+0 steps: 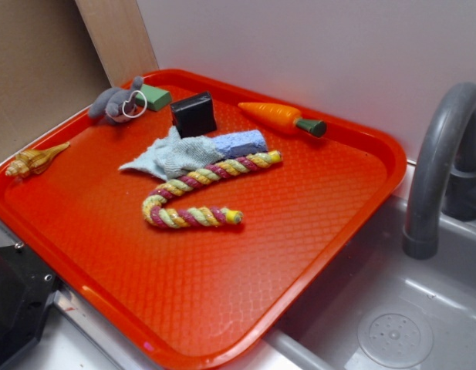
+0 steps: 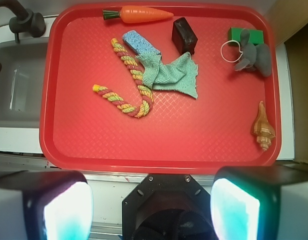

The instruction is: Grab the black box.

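In the exterior view we see the black box (image 1: 194,113) at the far side of the red tray (image 1: 315,231), tilted up on one edge, not lying flat. The green block (image 1: 154,97) and the grey mouse (image 1: 114,103) sit just beside it on one side, the carrot (image 1: 282,118) near it on the other. The cloth (image 1: 170,156) and the blue sponge (image 1: 239,143) lie just in front of it, the cloth seemingly touching its lower edge. The hand does not show here; only a dark part of the robot appears at the lower left corner.

In the wrist view we look down over the hand (image 2: 152,207), whose two fingers (image 2: 61,205) stand wide apart at the bottom edge, holding nothing. The box (image 2: 184,35) lies well ahead of the hand, near the tray's far rim (image 2: 158,6) and slightly to the right of centre. Its long side runs roughly away from us, leaning a little left at the far end. Between hand and box lie bare tray and the cloth (image 2: 171,75); the rope (image 2: 128,80) stays to the left. We judge that the reach must go forward across the tray and a touch right, with the fingers closing across the box's narrow width.
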`<state>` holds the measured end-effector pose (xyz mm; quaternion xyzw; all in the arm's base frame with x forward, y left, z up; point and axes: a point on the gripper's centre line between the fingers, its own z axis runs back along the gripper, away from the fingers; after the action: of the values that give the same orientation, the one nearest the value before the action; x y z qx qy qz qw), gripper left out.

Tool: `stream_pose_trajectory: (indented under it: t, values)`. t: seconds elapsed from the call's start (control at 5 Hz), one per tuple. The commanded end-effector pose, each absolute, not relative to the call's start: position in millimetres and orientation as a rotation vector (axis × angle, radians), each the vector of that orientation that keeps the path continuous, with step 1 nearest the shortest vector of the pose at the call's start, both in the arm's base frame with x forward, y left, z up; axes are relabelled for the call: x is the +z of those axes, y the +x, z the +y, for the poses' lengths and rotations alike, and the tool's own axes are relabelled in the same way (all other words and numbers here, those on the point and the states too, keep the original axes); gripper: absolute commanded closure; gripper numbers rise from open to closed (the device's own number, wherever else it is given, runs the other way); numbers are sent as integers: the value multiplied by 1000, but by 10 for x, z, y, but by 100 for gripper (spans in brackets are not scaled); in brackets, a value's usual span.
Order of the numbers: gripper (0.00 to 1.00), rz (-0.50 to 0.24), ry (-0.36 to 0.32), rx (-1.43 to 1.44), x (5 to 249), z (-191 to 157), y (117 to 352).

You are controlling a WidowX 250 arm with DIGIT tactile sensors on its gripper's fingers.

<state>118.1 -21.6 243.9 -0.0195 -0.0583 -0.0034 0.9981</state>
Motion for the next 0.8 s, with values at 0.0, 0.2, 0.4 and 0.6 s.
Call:
stream_pose_trajectory:
  t: [0.0,0.2,0.4,0.6]
  values:
    - [0,-117,-39,-7,2439,-216,1181]
    - [0,-120,-34,-163,2249,13,1588]
    - [0,-116,-61,-243,2090,328,1905]
    - [0,-92,-81,-277,1864,619,2175]
